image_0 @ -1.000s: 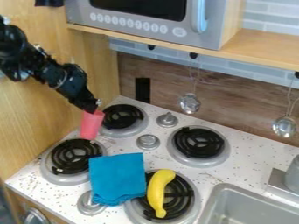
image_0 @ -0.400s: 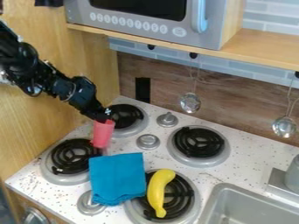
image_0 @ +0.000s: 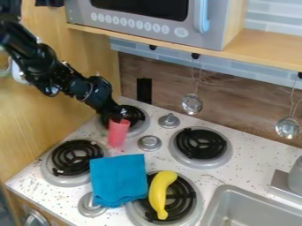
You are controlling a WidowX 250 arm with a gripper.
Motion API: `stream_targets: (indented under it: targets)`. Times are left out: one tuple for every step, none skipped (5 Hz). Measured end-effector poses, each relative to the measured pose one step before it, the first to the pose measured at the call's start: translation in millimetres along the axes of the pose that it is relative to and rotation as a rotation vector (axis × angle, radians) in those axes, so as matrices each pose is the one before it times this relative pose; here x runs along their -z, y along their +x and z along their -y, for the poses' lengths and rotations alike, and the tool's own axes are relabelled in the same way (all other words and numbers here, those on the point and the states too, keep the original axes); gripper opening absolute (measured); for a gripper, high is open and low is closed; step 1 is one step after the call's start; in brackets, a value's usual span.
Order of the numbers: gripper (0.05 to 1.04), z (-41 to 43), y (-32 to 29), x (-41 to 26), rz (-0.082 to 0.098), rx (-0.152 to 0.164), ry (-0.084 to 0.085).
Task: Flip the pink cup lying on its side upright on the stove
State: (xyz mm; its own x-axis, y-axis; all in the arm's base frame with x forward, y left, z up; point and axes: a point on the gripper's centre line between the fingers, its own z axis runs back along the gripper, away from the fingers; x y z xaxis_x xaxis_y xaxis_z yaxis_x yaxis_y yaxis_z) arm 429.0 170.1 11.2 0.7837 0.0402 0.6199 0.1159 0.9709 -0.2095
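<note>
Gripper (image_0: 119,117) closed down onto pink cup (image_0: 118,133) — cup carried rightward, now nearer knob (image_0: 149,142) — transfer underway, cup unreleased.

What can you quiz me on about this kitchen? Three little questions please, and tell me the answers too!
1. True or false: the banana lies in the sink.
2. What does the tool hold? a) a spoon, b) a blue cloth, c) a pink cup.
3. Fill in the number: the speckled white stovetop has ____ round burners.

Key: 1. false; 2. c; 3. four
</note>
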Motion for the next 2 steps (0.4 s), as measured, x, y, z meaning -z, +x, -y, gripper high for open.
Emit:
stream_targets:
  targets:
    - [0.082,6.50,9.73,10.87,0.0163,0.0053,0.0051]
    - [0.082,2.37,4.48,10.02,0.0058,0.0052,0.0081]
